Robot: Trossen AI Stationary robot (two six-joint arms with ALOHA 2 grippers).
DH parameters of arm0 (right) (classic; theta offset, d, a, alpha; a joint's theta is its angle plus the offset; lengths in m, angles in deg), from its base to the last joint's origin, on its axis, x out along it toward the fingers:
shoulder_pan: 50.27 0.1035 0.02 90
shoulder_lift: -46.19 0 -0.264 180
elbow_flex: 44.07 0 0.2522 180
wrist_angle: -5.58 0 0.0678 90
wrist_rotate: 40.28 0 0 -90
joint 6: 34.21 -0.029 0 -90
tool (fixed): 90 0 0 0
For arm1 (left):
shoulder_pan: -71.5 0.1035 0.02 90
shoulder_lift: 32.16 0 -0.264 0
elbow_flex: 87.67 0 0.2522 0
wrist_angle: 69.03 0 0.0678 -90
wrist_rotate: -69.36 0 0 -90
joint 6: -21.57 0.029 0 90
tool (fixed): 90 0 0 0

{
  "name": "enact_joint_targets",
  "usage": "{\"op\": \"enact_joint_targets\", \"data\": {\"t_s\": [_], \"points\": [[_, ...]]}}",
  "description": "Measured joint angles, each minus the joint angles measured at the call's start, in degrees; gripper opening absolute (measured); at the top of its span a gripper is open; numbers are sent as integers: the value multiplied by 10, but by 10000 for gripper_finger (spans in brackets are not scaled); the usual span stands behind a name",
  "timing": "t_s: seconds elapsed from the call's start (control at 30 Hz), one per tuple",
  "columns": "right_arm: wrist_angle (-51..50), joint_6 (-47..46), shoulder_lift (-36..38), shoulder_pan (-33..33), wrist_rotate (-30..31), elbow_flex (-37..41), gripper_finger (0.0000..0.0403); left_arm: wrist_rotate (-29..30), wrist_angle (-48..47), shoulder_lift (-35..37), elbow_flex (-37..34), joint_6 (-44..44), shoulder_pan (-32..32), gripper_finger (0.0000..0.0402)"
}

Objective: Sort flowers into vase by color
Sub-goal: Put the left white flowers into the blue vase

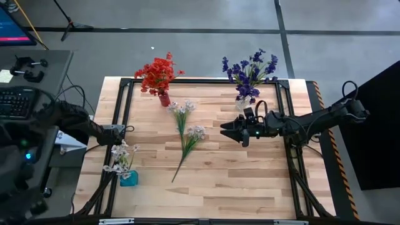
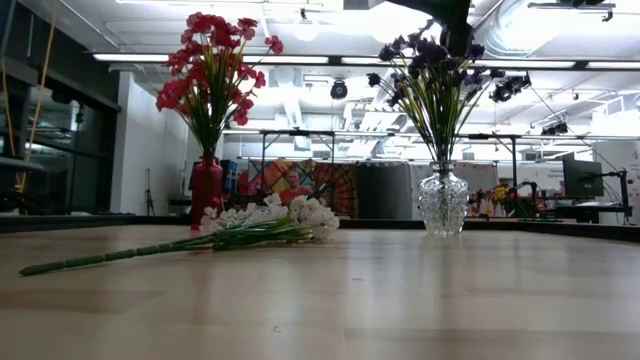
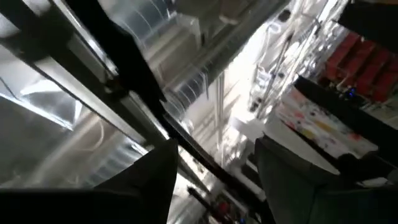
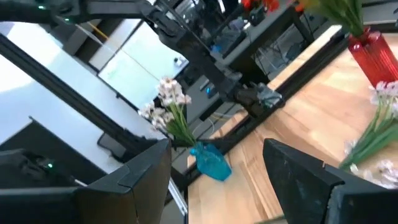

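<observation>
Two white sprigs point(image 1: 187, 131) lie flat on the wooden table point(image 1: 250, 181) near its middle, blossoms toward the far edge; the low view shows the sprigs point(image 2: 265, 222) lying there too. Red flowers point(image 1: 157, 74) stand in a red vase point(image 2: 205, 190) at the far edge. Purple flowers point(image 1: 250, 72) stand in a clear vase point(image 2: 442, 200). White flowers point(image 1: 122, 156) stand in a blue vase point(image 1: 128, 178) at the near left. My right gripper point(image 1: 226, 129) hovers open to the right of the lying sprigs, pointing left. My left gripper point(image 1: 120, 130) is open high up, well left of the table, tilted upward, with nothing between its fingers.
A black frame point(image 1: 125, 100) runs along the table's left, far and right sides. A desk with a keyboard point(image 1: 15, 103) stands left of the table. Bare wood lies between the sprigs and the near edge.
</observation>
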Motion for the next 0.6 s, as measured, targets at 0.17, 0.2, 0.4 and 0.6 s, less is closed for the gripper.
{"op": "enact_joint_targets", "data": {"t_s": [0.17,0.2,0.4,0.6], "points": [[-25,0,0,0,-42,0,243,36,35,-13,6,-80,126,200],[-30,0,0,0,-49,0,243,39,40,-16,5,-96,167,200],[-56,1,0,0,-92,0,243,88,9,-19,3,-244,436,200],[-73,21,0,0,-94,0,243,27,-213,-2,5,-565,676,200]]}}
